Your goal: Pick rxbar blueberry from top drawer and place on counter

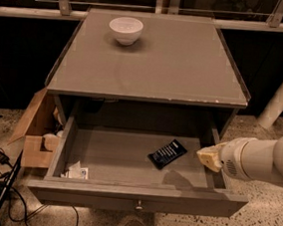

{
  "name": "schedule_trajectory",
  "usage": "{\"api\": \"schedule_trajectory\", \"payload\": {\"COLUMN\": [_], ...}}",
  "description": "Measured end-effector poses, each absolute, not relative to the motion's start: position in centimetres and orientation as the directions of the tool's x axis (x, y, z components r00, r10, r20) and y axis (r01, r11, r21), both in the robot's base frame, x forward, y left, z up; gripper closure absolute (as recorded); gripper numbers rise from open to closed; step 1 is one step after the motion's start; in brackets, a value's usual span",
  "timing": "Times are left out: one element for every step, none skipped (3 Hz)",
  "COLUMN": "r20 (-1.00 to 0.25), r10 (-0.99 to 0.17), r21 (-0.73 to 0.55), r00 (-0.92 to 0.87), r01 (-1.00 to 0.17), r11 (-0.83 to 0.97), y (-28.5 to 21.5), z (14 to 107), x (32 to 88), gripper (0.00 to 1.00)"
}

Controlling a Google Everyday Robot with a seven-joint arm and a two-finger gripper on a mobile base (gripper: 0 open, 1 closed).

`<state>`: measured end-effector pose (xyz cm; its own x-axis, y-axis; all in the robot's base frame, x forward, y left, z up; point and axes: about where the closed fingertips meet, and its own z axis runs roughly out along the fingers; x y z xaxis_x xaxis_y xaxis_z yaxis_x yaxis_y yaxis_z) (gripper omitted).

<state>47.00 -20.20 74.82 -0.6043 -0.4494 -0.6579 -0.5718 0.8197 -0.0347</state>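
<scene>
Cardboard box [33, 142] stood left of the open top drawer [123, 196], where a paper scrap [77, 171] lay in the front-left corner and the rxbar blueberry [167, 153] lay flat right of centre, near the gripper [208, 157] over the right wall, its spread impossible to tell.

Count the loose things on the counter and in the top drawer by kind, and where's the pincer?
White bowl, on the counter: 1
Dark wrapped bar, in the top drawer: 1
White paper scrap, same drawer: 1
Total: 3
Pincer: at the drawer's right side, beside the bar.
</scene>
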Motion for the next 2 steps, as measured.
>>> {"api": "schedule_trajectory", "payload": {"r20": [-0.661,-0.669], "r10": [-0.455,-0.45], "r21": [-0.035,-0.029], "r00": [-0.597,-0.592], "r01": [-0.581,-0.584], "r11": [0.813,0.811], "y": [-19.0,-17.7], "z": [73.2,71.6], "x": [47.0,47.3], "gripper": [0.83,0.6]}}
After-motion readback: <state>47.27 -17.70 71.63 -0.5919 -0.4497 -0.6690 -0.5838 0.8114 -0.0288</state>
